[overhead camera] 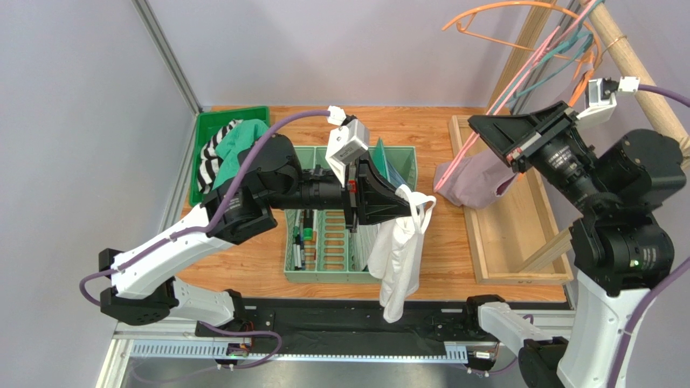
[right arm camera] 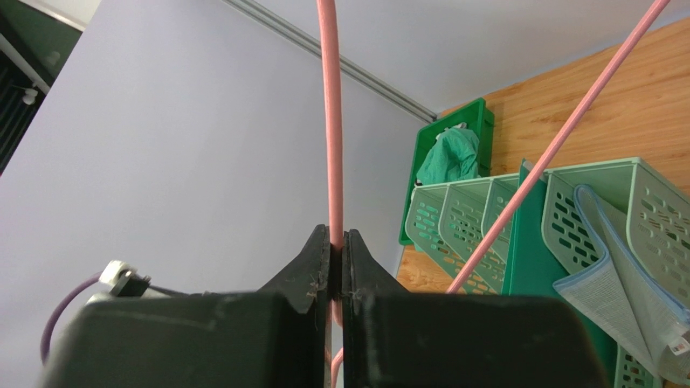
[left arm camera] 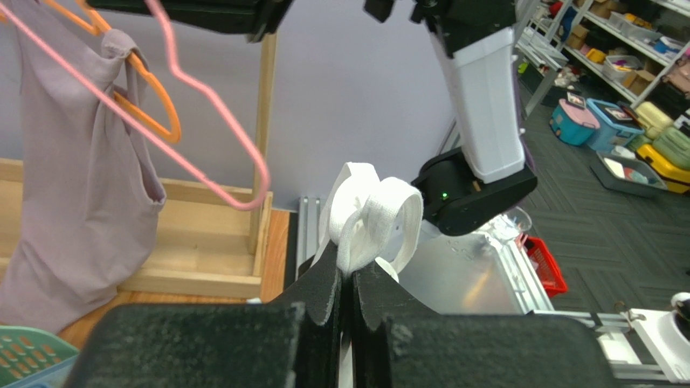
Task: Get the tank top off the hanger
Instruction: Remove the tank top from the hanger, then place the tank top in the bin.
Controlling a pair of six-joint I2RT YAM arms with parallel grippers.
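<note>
The white tank top point(overhead camera: 401, 259) hangs free from my left gripper point(overhead camera: 405, 202), over the table's front edge. In the left wrist view the left gripper point(left arm camera: 348, 271) is shut on the bunched white straps point(left arm camera: 381, 222). My right gripper point(overhead camera: 478, 129) is raised at the right and is shut on the wire of a pink hanger point(right arm camera: 330, 121); the right gripper point(right arm camera: 337, 242) pinches it between the fingertips. The pink hanger point(left arm camera: 219, 115) is bare and apart from the tank top.
A mauve garment point(overhead camera: 478, 182) hangs on an orange hanger point(left arm camera: 154, 101) over a wooden tray point(overhead camera: 506, 242). More hangers hang on a wooden rail point(overhead camera: 640, 81) at the top right. A pale green basket point(overhead camera: 324, 242) stands mid-table. A dark green bin point(overhead camera: 231, 145) holds clothes.
</note>
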